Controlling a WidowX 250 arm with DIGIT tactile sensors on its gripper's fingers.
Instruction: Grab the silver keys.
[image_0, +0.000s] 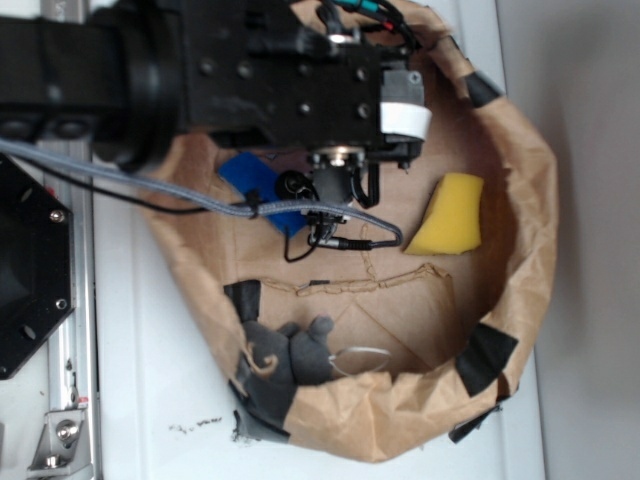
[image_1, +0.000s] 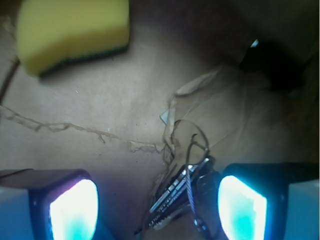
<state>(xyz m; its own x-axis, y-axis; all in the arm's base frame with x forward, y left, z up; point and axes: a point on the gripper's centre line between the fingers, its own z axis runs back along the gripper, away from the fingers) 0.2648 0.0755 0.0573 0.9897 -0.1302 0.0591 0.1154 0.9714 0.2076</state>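
Wrist view puts us right above the brown paper floor (image_1: 100, 90) of a crumpled bag, with our gripper (image_1: 157, 205) spread wide: one glowing pad (image_1: 75, 210) at lower left, the other at lower right, well apart from each other. The silver keys (image_1: 175, 195) lie flat on the paper between those pads, nearer the right-hand one, their blades fanned toward the bottom edge and a thin wire ring (image_1: 192, 145) looping up from them. We cannot tell whether the right pad touches the bunch. Nothing is clamped; the jaws stand open. A yellow sponge (image_1: 70, 32) with a dark underside sits at upper left, well apart from the keys, and a ragged tear line crosses the paper from the left edge toward the bunch.

Exterior view shows our black arm (image_0: 250, 70) reaching over the rolled rim of the paper bag (image_0: 530, 200), which rests on a white table (image_0: 130, 400). The keys themselves are hidden there beneath the arm. A blue block (image_0: 250, 180) peeks out beside the wrist, the yellow sponge (image_0: 447, 215) lies to the right, and a grey plush toy (image_0: 290, 355) slumps against the bag's near wall, with a lone wire loop (image_0: 362, 357) just beside it.
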